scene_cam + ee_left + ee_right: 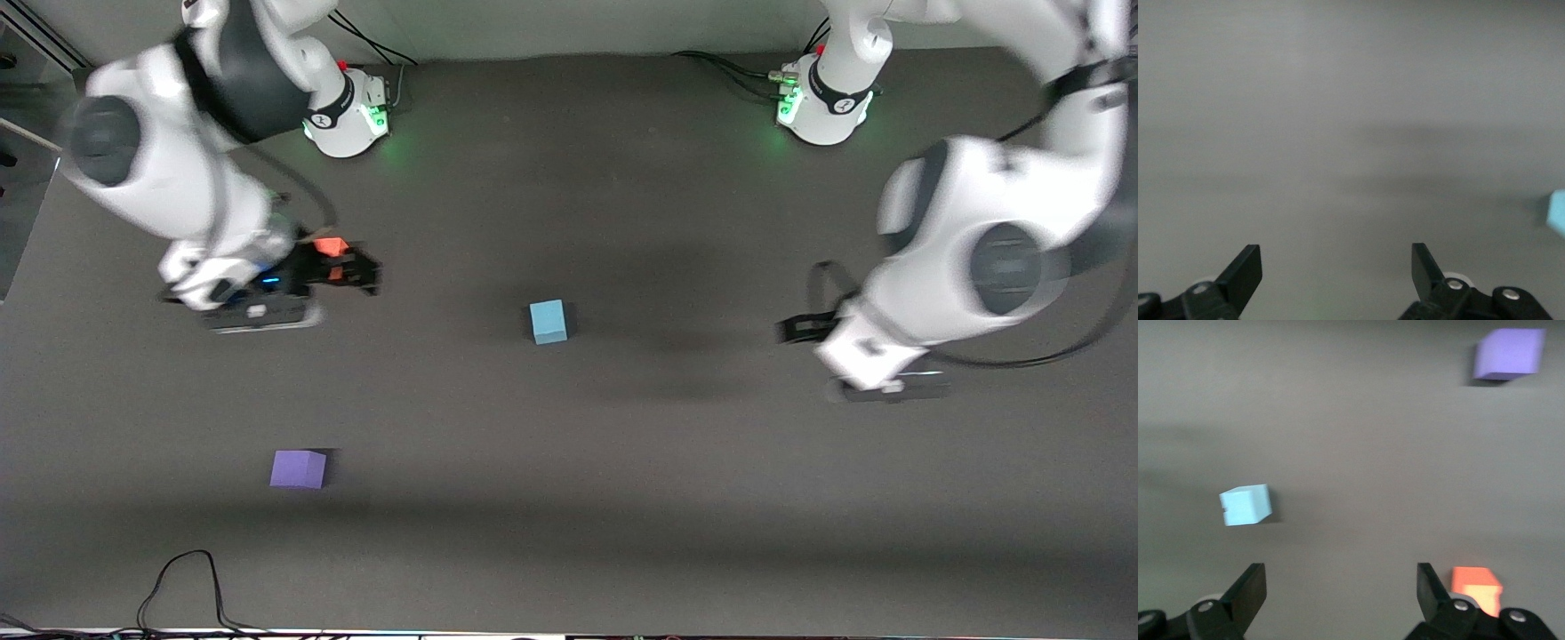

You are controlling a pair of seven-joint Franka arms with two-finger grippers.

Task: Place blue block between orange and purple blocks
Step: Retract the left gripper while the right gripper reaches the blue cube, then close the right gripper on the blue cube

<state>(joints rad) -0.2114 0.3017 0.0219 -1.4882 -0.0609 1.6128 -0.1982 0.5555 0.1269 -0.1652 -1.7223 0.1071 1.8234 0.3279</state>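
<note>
The light blue block (548, 321) sits on the dark table near its middle. The orange block (331, 246) lies toward the right arm's end, partly covered by my right gripper (363, 268), which hovers over it, open and empty. In the right wrist view the orange block (1477, 587) lies just outside one finger, with the blue block (1245, 505) and the purple block (1509, 353) farther off. The purple block (299, 468) lies nearer the front camera than the orange one. My left gripper (794, 327) is open and empty (1337, 263), over bare table toward the left arm's end; the blue block (1557, 211) shows at its view's edge.
The dark grey table (622, 462) carries only the three blocks. A black cable (182, 578) loops at the table's near edge. The arm bases (351, 107) (822, 98) stand at the table's back edge.
</note>
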